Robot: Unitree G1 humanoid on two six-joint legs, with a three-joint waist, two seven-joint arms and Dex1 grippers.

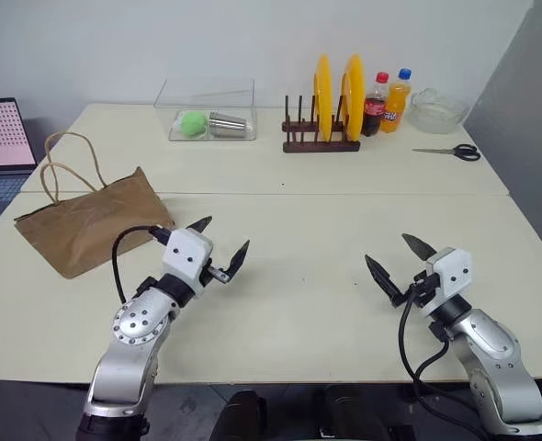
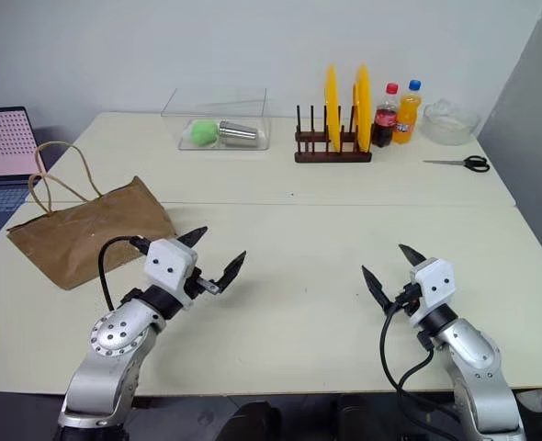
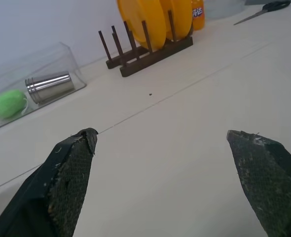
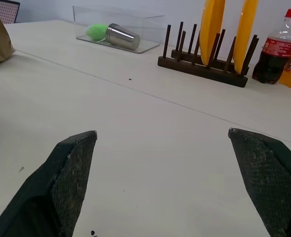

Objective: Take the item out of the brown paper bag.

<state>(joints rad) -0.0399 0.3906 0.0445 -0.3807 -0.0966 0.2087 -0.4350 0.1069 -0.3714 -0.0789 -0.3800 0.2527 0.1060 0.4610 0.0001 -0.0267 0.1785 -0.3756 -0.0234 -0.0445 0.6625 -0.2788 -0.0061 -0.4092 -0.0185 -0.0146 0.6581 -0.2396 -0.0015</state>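
on the pale table [image 1: 344, 303], the soft, crinkly brown paper bag [image 1: 92, 220] is lying just beside the wide-open left gripper [image 1: 223, 246], likely easiest to grab by its thin handles [image 1: 64, 165], while the right gripper [image 1: 392, 261] is waiting wide open too.

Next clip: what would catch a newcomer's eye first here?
Two bright yellow plates standing upright in a dark wooden rack at the table's far side. Next, the creased brown paper bag lying flat at the left, just beyond the open left end effector; the right end effector is open too.
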